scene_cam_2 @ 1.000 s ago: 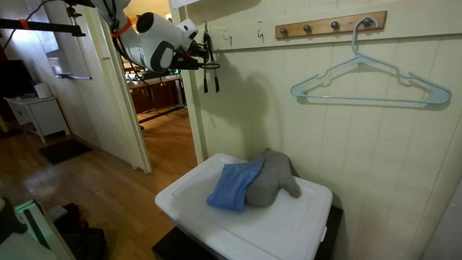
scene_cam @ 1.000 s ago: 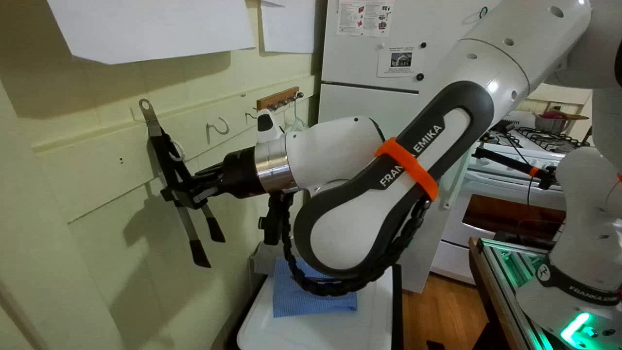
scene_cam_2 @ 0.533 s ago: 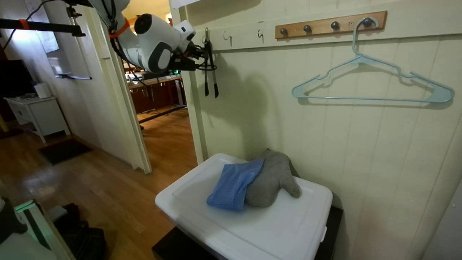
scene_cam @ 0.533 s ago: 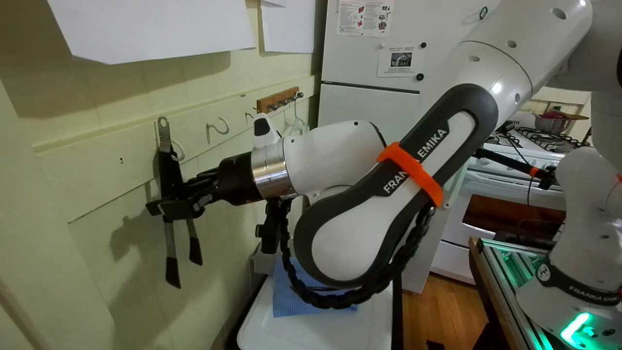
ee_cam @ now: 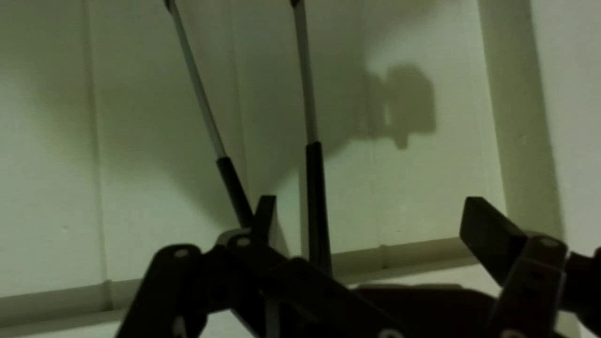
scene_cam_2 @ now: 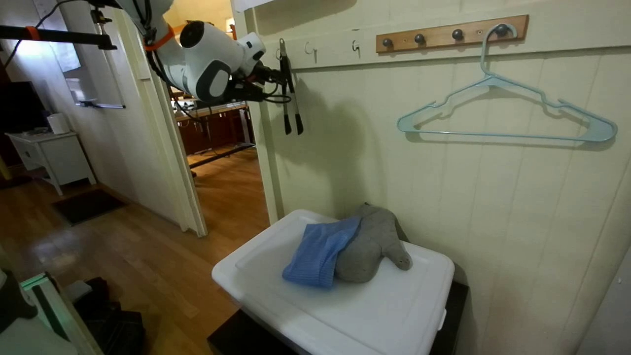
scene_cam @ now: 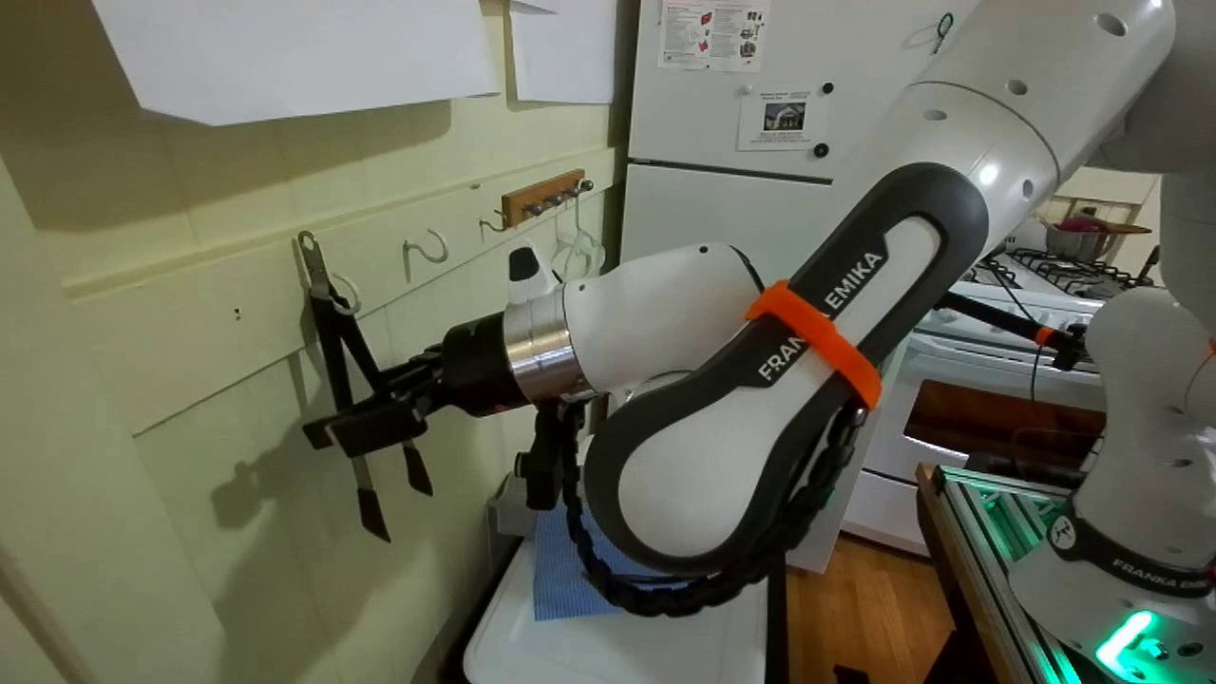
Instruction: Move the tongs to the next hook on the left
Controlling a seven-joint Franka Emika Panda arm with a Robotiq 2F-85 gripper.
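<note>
In the wrist view our claw (ee_cam: pixel 371 202) stands spread wide, and we see nothing clamped. One arm of the tongs (ee_cam: pixel 314 150) runs through its gap, nearer the picture-left side; the other goes out of sight behind that side. Their tips are cut off above. In an exterior view the tongs hang tilted at the leftmost hook (scene_cam: pixel 355 294), the claw crossing their long axis, so backing out, we judge, must not drag them. In an exterior view they hang right of the door frame (scene_cam_2: pixel 266 148); just how the hook catches them is too small to tell.
</note>
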